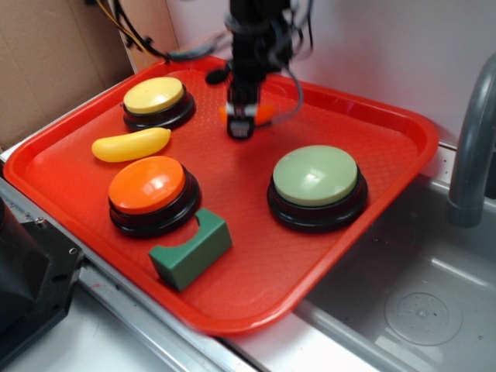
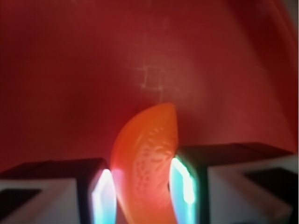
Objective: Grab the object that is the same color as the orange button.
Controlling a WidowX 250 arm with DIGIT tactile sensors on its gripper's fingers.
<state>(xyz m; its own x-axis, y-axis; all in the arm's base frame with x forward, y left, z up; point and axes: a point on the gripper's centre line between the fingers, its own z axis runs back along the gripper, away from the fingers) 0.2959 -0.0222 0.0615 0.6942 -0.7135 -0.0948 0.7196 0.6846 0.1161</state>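
Note:
The object, a small glossy orange half-moon wedge [image 2: 149,154], stands on edge between my two fingers in the wrist view, and both pads press its sides. In the exterior view my gripper [image 1: 241,128] points straight down at the back middle of the red tray [image 1: 372,132], and the orange wedge [image 1: 264,114] peeks out just behind it, low over the tray floor. My gripper [image 2: 142,191] is shut on this wedge. The orange button [image 1: 147,186], a large dome on a black base, sits at the tray's front left, well away from the gripper.
On the tray also sit a yellow-topped button [image 1: 154,94], a yellow banana toy [image 1: 130,145], a pale green button [image 1: 315,175] and a dark green notched block [image 1: 191,248]. A sink basin [image 1: 418,302] and grey faucet [image 1: 474,132] lie to the right.

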